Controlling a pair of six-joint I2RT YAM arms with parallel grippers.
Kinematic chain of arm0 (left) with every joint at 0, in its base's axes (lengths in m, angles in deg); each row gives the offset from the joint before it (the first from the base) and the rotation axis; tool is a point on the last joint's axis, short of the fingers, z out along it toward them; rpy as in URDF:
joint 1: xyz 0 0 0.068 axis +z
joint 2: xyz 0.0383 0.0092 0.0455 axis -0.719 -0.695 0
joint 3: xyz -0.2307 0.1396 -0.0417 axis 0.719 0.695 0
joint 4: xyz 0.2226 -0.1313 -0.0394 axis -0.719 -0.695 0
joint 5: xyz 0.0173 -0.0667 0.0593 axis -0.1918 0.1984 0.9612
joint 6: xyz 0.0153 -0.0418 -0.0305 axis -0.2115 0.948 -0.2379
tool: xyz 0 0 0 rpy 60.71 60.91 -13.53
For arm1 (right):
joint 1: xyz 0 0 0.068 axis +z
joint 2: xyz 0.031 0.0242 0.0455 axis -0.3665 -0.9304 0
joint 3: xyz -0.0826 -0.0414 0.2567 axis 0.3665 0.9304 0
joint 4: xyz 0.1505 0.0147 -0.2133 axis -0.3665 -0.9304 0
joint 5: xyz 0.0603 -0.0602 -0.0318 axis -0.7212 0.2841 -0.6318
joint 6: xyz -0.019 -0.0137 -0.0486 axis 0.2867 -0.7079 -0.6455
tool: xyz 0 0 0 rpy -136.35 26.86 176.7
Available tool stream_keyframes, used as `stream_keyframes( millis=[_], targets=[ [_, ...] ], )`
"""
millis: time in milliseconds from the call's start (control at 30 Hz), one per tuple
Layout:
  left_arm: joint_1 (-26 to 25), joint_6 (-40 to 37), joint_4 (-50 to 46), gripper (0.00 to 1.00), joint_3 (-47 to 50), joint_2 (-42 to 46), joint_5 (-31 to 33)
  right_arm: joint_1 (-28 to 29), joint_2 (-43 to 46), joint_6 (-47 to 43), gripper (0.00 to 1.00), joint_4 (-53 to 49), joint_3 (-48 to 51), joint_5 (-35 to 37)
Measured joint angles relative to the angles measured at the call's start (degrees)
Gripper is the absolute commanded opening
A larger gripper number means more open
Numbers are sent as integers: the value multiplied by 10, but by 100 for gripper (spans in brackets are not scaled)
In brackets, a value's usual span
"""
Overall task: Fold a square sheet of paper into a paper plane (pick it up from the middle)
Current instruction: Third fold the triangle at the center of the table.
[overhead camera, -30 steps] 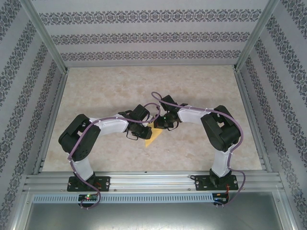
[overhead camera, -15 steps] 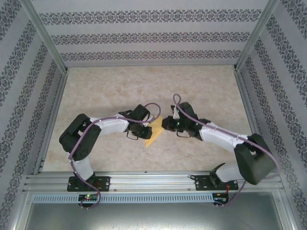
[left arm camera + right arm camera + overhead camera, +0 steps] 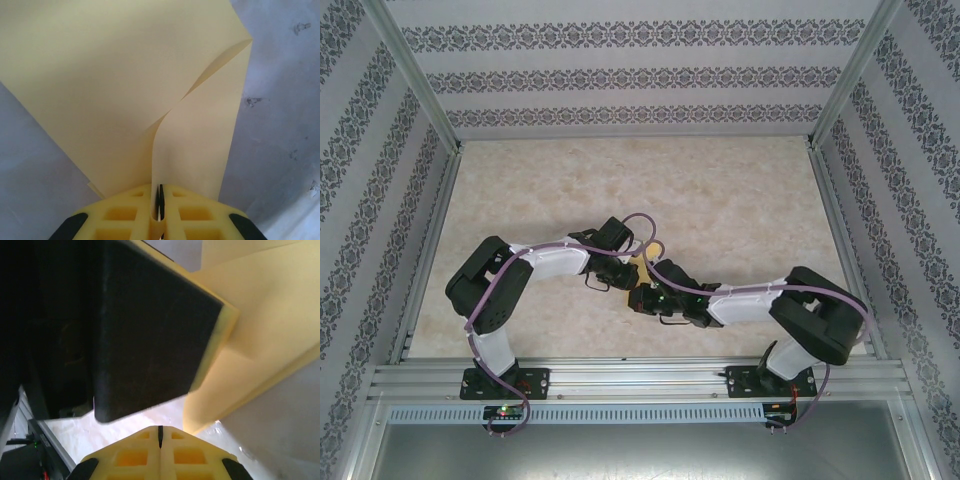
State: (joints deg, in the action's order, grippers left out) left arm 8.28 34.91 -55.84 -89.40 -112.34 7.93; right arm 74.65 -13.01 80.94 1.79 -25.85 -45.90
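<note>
Step in hand: most likely making the next fold of the plane, one gripper holding and the other coming in to press.
Left gripper (image 3: pixel 159 194): yellow fingers clenched on the bottom edge of the thin yellow square sheet of paper (image 3: pixel 125 75), paper pinched right between the tips.
Right gripper (image 3: pixel 160 434): yellow fingers pressed together with nothing between them, just beside the sheet and close under the left gripper's black finger pad (image 3: pixel 150 335).
How to do it well: hold tight with the left gripper so the sheet cannot slip; bring the closed right tips in slow and flat; push along the bend, not across it; line up the edges first (a crooked fold makes a crooked plane).
Watch out for: bumping the two grippers together, very near each other in the top view; crumpling or tearing the thin paper by pushing too hard.
Where the sheet is: seemingly lifted off the pale marble-look table (image 3: pixel 720 190), around the middle and toward the front, between the two grippers.
How the sheet looks: plain yellow, no marks; folded over into two layers; layers together at the grip, curling apart higher up with a soft gap; one sharp corner at the far end in the left wrist view; not a pointed plane yet.
How far along: partway at best, by the look of it; more folds to go.
</note>
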Motion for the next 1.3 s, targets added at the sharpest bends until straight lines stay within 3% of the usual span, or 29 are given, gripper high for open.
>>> stream_keyframes(
  millis=[467, 833, 1033, 1300],
  targets=[
    [6, 0, 2, 14, 0, -3, -11, 3, -67, 27, 0, 65, -6, -1],
    [6, 0, 2, 14, 0, -3, -15, 3, -48, 33, 0, 52, -4, 3],
    [7, 0, 3, 14, -1, -4, -15, -4, -82, 61, 0, 77, -3, -13],
    [7, 0, 3, 14, -2, -6, -15, -5, -48, 59, 0, 5, -14, -4]
  ],
)
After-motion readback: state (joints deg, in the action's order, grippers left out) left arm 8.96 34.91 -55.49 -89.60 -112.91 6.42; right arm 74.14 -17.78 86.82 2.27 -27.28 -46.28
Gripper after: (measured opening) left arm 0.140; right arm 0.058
